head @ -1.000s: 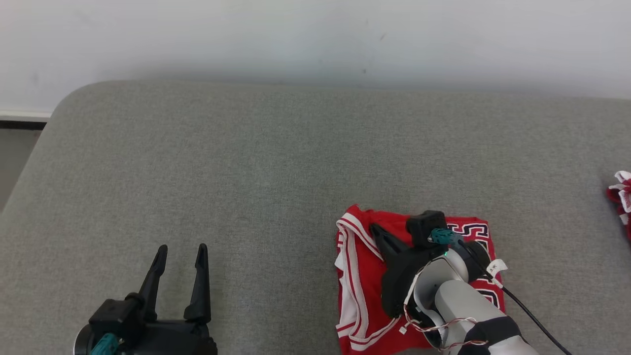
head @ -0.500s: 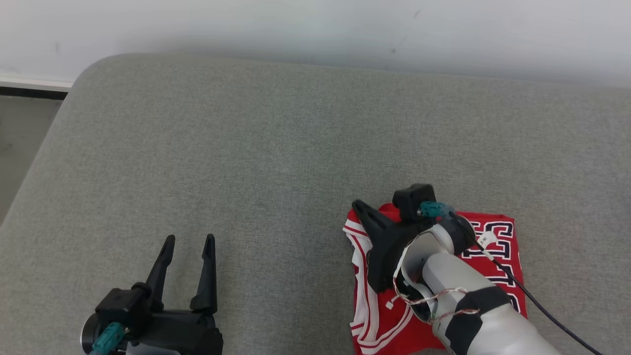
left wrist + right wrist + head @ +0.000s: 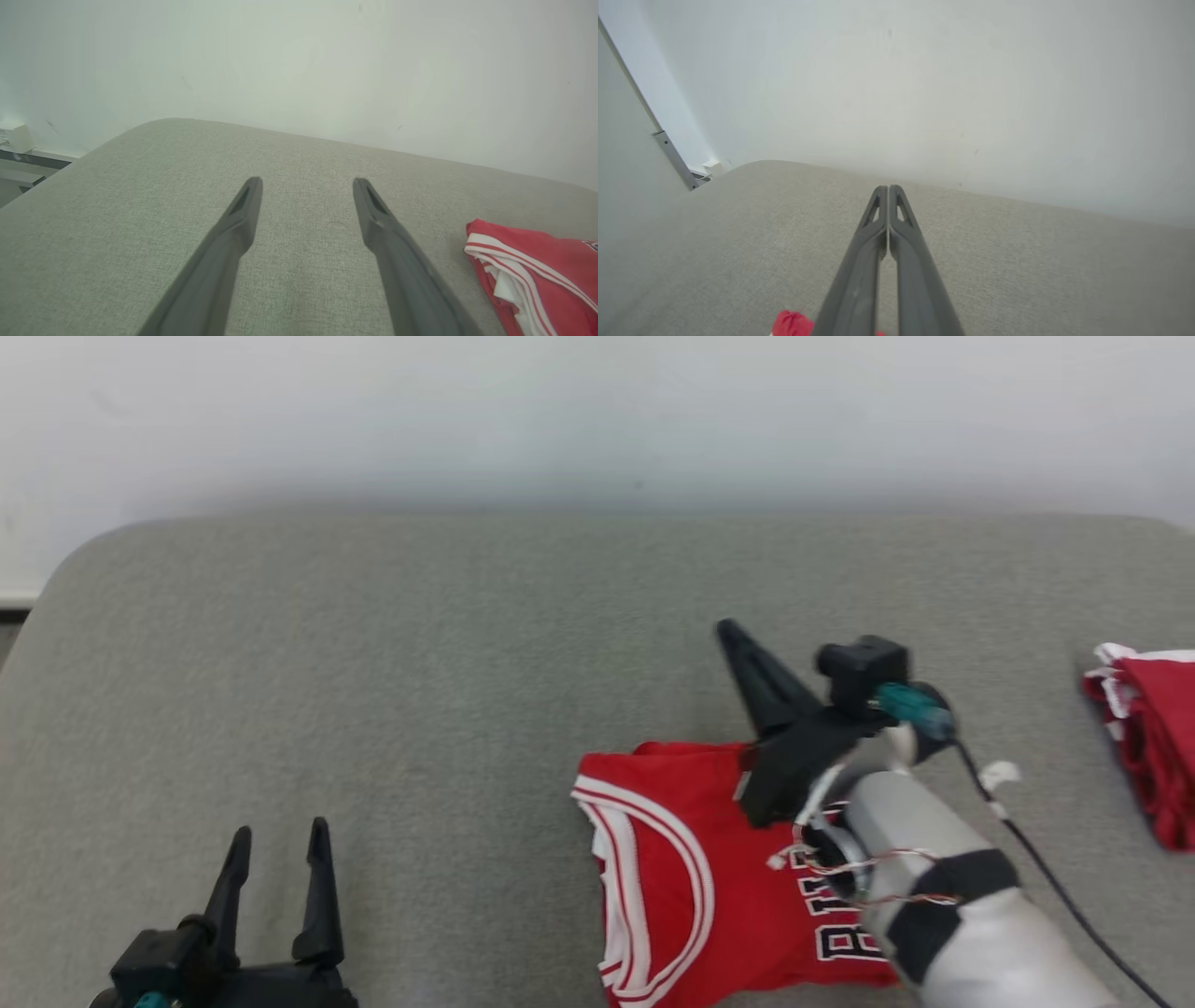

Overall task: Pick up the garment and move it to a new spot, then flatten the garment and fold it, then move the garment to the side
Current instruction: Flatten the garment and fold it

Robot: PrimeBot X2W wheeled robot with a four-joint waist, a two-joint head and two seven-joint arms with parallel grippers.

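The right tool [image 3: 730, 633] is pressing its two dark fingers flat together and is gripping nothing. In the right wrist view, the right tool [image 3: 888, 188] is showing only a thin seam between the fingers, with bare fabric beyond the tips. It is pointing away from the robot and slightly to the left. Its tips are reaching past the far edge of the red jersey [image 3: 672, 868], and its pale forearm [image 3: 934, 887] is crossing over the jersey's right part. A black cable [image 3: 1055, 887] is trailing off the wrist toward the lower right.

The left tool [image 3: 280, 831] is sitting at the lower left with its fingers spread wide and nothing between them. In the left wrist view, the left tool [image 3: 307, 182] is framing plain fabric, and the jersey [image 3: 537, 275] is lying well off to its right.

The jersey is lying folded on the grey upholstered surface [image 3: 420, 691], right of centre and near the front edge. Its white-trimmed opening is facing left, and dark lettering is showing beside the forearm. A second red garment [image 3: 1148, 747] is lying folded at the far right edge, well apart from the jersey. A pale wall [image 3: 560, 411] is rising behind the surface.
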